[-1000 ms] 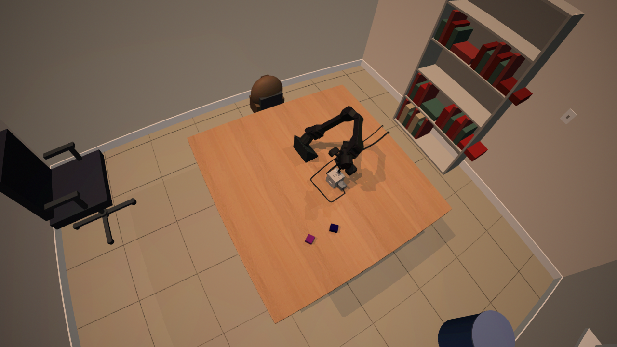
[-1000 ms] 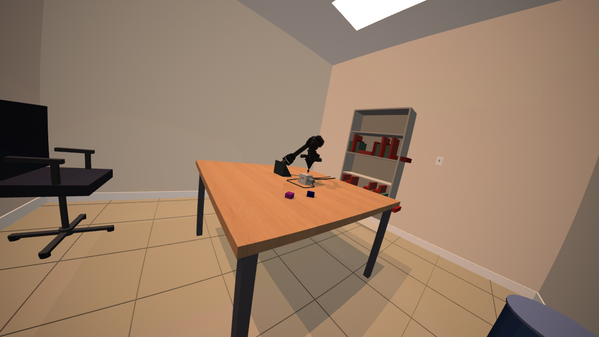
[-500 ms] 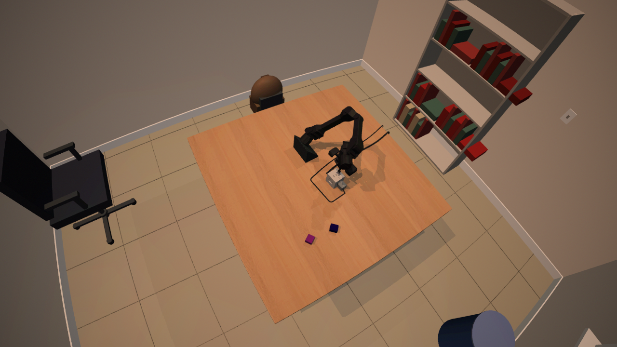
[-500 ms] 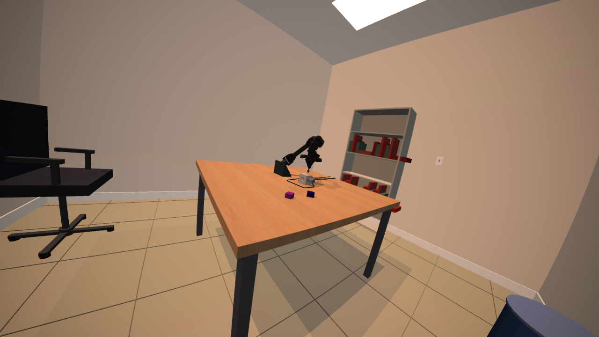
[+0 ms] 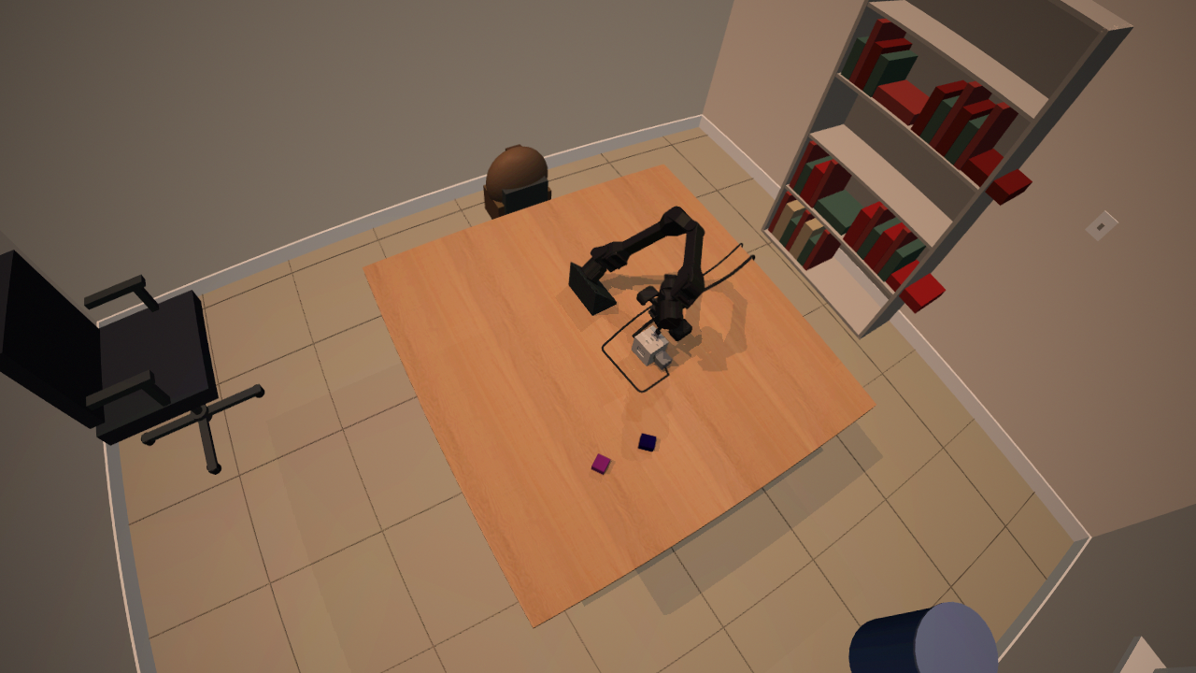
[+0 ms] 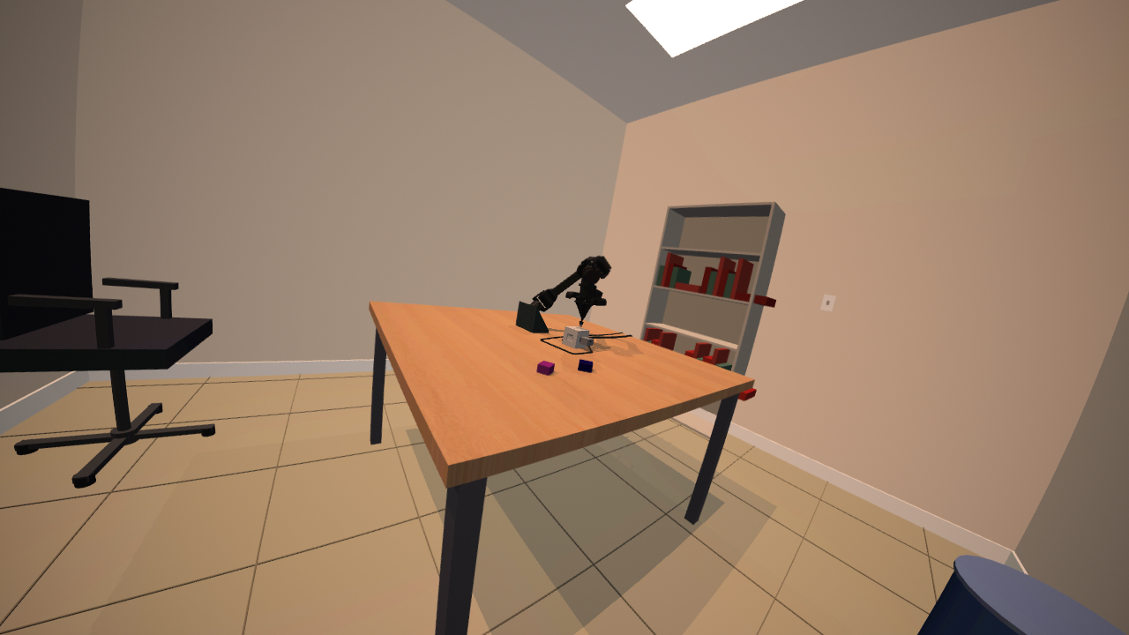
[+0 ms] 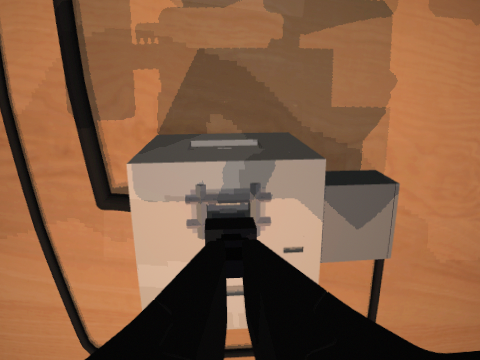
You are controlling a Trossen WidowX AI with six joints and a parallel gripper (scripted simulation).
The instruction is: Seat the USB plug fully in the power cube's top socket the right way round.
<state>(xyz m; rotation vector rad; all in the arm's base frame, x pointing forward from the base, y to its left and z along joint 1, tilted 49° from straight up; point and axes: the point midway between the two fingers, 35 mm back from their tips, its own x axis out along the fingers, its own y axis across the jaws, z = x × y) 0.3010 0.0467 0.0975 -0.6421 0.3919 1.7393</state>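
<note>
Top view: wooden tabletop on tiled floor; bookshelf by wall. End effector pinches black USB plug, over the power cube's top; seating unclear.

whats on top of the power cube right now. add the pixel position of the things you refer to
On the power cube [image 5: 644,350] [image 6: 573,338] [image 7: 165,225]: a raised frame round the socket and a small slot. The gripper [image 7: 232,255], shut on the black plug [image 7: 230,227], covers part; how deep the plug sits is hidden.
</note>
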